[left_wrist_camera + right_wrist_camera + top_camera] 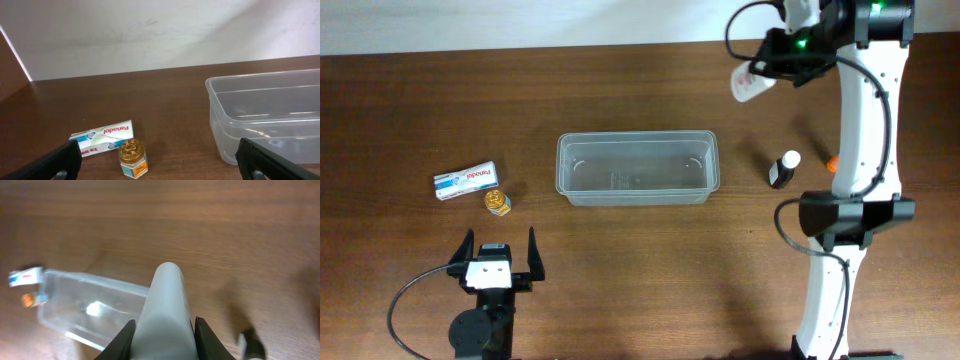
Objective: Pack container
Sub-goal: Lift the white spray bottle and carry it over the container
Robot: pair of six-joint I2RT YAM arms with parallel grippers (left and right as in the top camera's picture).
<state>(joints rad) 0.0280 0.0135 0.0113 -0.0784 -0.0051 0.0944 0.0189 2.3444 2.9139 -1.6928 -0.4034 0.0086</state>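
Observation:
The container, a clear rectangular tub with nothing in it, sits mid-table; it also shows in the left wrist view and the right wrist view. My right gripper hangs high over the far right of the table, shut on a white bottle. That white bottle fills the space between the jaws. My left gripper stands open near the front left, and nothing is between its fingers. A white-and-blue Panadol box and a small gold-lidded jar lie just beyond it.
A dark bottle with a white cap stands right of the container, and a small orange thing peeks out beside the right arm. The white wall runs along the table's far edge.

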